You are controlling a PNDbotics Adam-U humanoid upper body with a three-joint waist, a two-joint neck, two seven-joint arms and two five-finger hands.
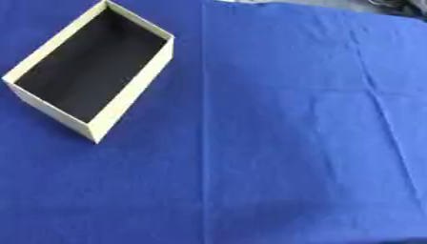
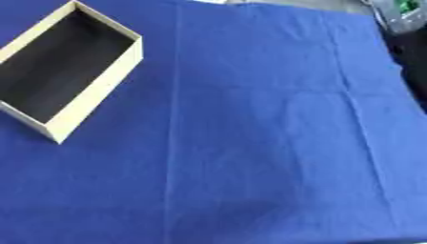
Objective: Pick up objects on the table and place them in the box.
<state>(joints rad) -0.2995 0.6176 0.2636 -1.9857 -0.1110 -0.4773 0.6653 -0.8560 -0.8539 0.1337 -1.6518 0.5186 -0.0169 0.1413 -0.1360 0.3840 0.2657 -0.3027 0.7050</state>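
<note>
Neither of my hands shows in either view, so I cannot say whether they are open, curled or carrying anything. The box sits at the far left of the blue cloth, turned at an angle, its cream walls around a dark inside that looks empty from here. No object to pick up shows anywhere on the cloth. The chief risk, I judge, is reaching in blind: a hand coming from the left edge could clip the box's near corner and shove it askew. The creases in the cloth could also catch my fingertips and drag the cloth, shifting the box with it.
</note>
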